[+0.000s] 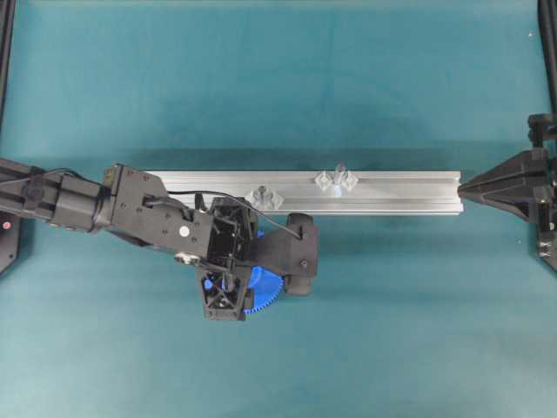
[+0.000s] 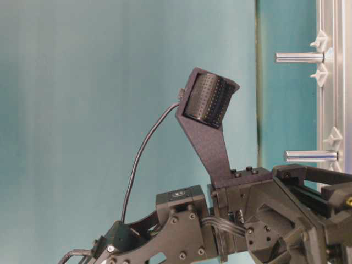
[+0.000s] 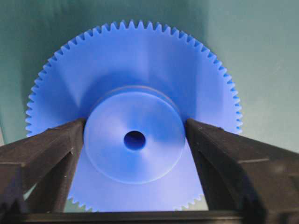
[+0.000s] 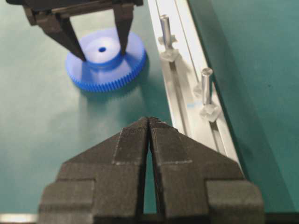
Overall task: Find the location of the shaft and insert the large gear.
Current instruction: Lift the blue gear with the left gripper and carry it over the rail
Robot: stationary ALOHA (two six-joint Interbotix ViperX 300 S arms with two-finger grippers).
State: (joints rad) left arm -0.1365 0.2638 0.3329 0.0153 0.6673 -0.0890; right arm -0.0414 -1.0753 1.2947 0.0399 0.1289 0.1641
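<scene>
My left end effector (image 3: 134,140) is spread around the raised hub of the flat bright blue plastic toothed gear (image 3: 135,88), fingers (image 3: 51,149) just beside the hub on both sides, maybe brushing it, not clamped as far as I can tell. The gear lies flat on the teal counter (image 1: 278,87), low centre-left in the overhead view. The taller silvery pin (image 1: 338,177) stands on the aluminium rail (image 1: 409,187), right of centre. My right end effector (image 4: 148,122) is pressed together and empty. Tip: squeeze evenly on the hub and keep the gear level, so the centre hole can line up over the pin.
</scene>
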